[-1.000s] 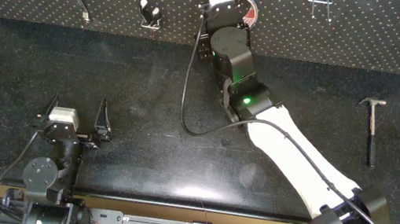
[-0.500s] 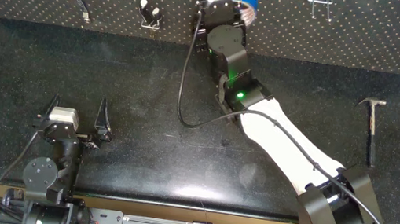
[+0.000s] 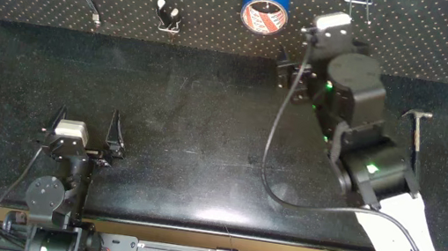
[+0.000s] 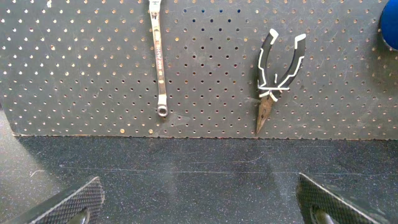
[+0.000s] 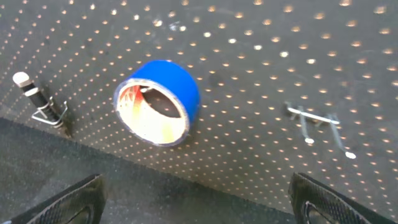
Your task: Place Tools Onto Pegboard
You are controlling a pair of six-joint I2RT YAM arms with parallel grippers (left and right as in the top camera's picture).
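Fingers [image 5: 68, 202] of the right gripper [image 5: 196, 186] are spread wide with nothing between them. They face the pegboard [image 5: 261, 56], a little apart from the blue tape roll [image 5: 158, 102]. The roll hangs on the board with its hole facing outward. A peg through the core seems to carry it, though the peg itself is hidden, so it needs no grip to stay put.

The left gripper [image 3: 87, 129] sits low by its own base, well apart from the board, its fingers equally open and empty. Parked there, it leaves the middle of the table [image 3: 204, 140] to the other arm.

On the board a wrench [image 4: 158, 62] hangs straight down, ring end lowest. Beside it, needle-nose pliers [image 4: 273, 81] hang nose down with their handles splayed over a wire hook. To the right of the tape a two-prong wire hook [image 5: 317, 121] carries nothing.

The hammer [image 3: 417, 145] lies flat on the table at the right, head toward the board — the one tool not hung. I judge the two prongs are meant for it: the head would rest across them with the handle hanging between.

The next step looks like a pick-up by the right arm, which stands nearest. It would do best to grip the handle close to the head, so the heavy end does not swing as it is lowered onto the prongs.
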